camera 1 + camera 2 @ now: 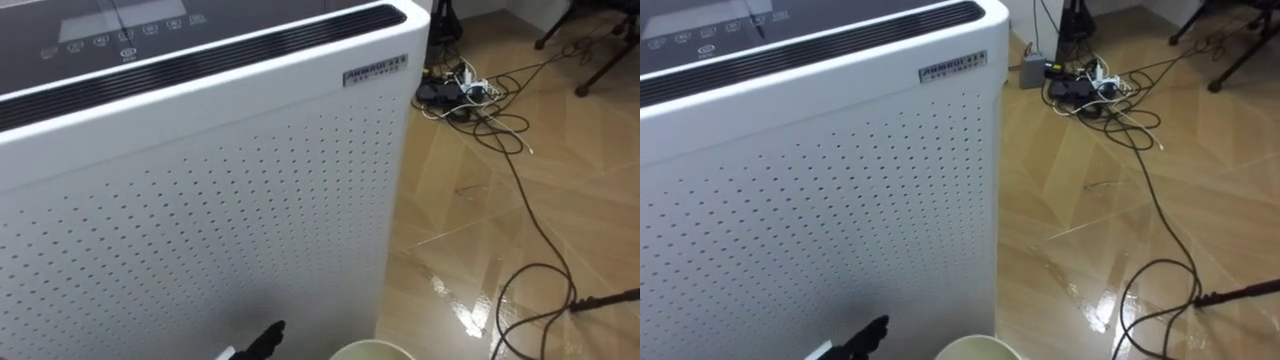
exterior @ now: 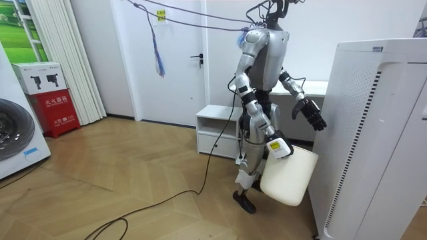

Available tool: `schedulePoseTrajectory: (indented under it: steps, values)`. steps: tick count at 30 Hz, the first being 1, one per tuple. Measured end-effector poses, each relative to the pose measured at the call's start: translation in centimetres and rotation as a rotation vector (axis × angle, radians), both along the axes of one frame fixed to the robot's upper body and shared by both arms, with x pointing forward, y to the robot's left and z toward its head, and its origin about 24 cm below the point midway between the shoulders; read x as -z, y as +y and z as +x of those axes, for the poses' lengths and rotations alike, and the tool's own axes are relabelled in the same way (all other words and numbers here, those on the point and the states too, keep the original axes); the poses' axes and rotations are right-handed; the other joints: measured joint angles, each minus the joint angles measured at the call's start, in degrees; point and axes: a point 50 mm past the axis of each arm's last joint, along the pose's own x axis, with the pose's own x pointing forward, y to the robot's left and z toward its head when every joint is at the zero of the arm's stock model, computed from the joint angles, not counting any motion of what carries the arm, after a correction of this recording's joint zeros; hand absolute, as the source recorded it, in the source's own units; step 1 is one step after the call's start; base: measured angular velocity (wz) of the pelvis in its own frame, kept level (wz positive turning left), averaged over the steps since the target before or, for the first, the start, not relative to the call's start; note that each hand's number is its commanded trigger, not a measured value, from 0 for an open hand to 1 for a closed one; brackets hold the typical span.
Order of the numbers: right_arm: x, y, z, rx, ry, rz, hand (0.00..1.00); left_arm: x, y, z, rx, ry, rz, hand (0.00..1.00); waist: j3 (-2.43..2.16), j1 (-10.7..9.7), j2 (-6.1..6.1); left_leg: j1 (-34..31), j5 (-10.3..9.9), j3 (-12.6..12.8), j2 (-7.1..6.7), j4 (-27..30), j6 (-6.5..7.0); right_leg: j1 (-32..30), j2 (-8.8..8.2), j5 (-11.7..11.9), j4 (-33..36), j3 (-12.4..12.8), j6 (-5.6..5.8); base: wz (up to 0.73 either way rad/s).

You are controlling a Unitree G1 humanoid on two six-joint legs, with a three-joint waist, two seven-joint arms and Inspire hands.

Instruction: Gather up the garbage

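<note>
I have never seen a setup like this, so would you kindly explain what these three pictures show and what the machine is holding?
This is a two-legged humanoid robot doing housework. The room view comes from a camera standing in the room; the two eye views come from its head, looking down. It stands before a tall white perforated appliance. Its right robot hand carries a white bin, whose rim shows at the eye views' bottom edge. Its left robot hand is open and empty, raised towards the appliance. Loose cables lie on the wooden floor.

White air purifier [image 1: 200,180], tangled cables [image 1: 470,95], wood floor [image 1: 570,190]
</note>
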Motion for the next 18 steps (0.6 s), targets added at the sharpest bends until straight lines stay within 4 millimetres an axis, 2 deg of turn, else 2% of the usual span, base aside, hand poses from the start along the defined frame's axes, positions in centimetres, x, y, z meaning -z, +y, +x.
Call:
schedulePoseTrajectory:
  steps: [3, 7, 13, 18]
  values:
    - [0.5, -0.7, -1.2, 0.033, 0.036, -0.011, 1.0, 1.0, 1.2, -1.7, -0.056, 0.064, 0.017, 0.0, -0.02, -0.01, -0.29, 1.18, 0.0, 0.01, -0.11, -0.42, 0.0, 0.9, -0.1, -0.29, 0.08, -0.02, 0.04, 0.0]
    - [1.5, -1.4, -2.7, 0.075, 0.103, -0.027, 1.0, 3.4, 3.2, -4.2, -0.156, 0.199, 0.069, 0.0, 0.34, -0.08, -1.24, 2.76, -0.01, -0.12, -0.3, -0.61, -0.01, 2.69, -0.07, -0.5, -0.25, -0.02, 0.12, 0.02]
    - [2.9, -1.7, -5.0, 0.136, 0.203, -0.027, 1.0, 5.6, 4.6, -7.5, -0.289, 0.353, 0.081, 0.0, 0.06, 0.18, -2.22, 4.76, -0.22, -0.51, -0.3, -1.26, -0.11, 4.97, 0.14, -0.53, -1.24, -0.08, 0.25, 0.04]
    - [3.9, -2.5, -7.8, 0.322, 0.267, -0.007, 1.0, 7.3, 5.4, -10.7, -0.493, 0.48, 0.038, 0.0, -0.25, 1.2, -2.49, 6.2, -0.55, -0.71, -0.24, -2.11, -0.14, 6.38, 0.36, -0.41, -2.16, -0.12, 0.39, 0.0]
